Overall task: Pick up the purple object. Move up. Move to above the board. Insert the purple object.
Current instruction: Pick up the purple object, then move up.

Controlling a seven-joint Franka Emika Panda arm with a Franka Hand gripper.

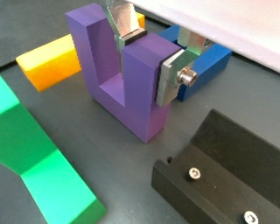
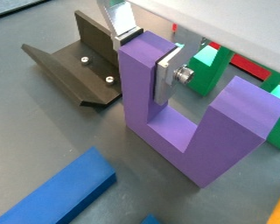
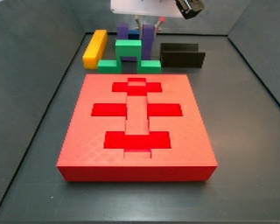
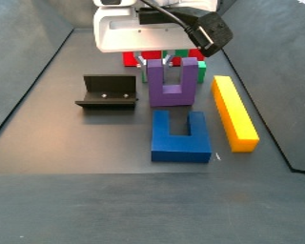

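The purple object [image 1: 125, 83] is a blue-purple U-shaped block standing on the dark floor with its prongs up; it shows in both wrist views [image 2: 184, 118] and both side views [image 3: 150, 38] [image 4: 172, 84]. My gripper [image 1: 150, 51] is shut on one prong, a silver finger [image 2: 170, 77] pressed on each side. The gripper [image 4: 156, 60] hangs under the white wrist body. The board [image 3: 136, 122] is a large red slab with cross-shaped cut-outs, lying apart from the block; the whole board [image 4: 131, 59] shows in one side view.
A green stepped block [image 1: 31, 149] and a yellow bar [image 1: 49, 63] lie next to the purple block. A blue U-shaped block [image 4: 181, 133] lies on its far side. The black fixture [image 4: 107, 92] stands close by [image 2: 78, 61]. Dark walls enclose the floor.
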